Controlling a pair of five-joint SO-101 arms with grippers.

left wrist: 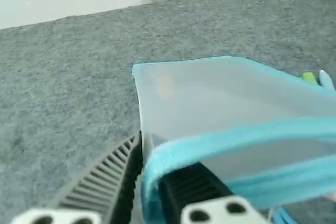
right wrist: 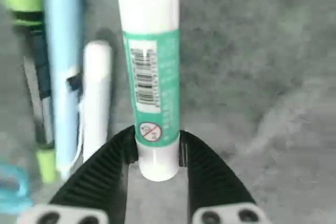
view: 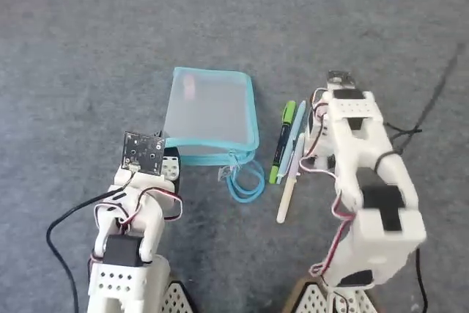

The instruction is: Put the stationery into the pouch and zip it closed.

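The left gripper pinches the pouch at its seven o'clock corner, seemingly to steady the mouth, while at three o'clock, beside the pens, the right gripper clamps the glue stick for loading.

The glue stick bears a barcode, perhaps a prohibition sign.

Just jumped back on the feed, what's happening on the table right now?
The left gripper is clamped on the open rim of the pouch. The right gripper is closed around a glue stick lying on the grey mat, beside a green highlighter, a blue pen and a white pen. The pouch has a small pinkish thing inside and is unzipped.
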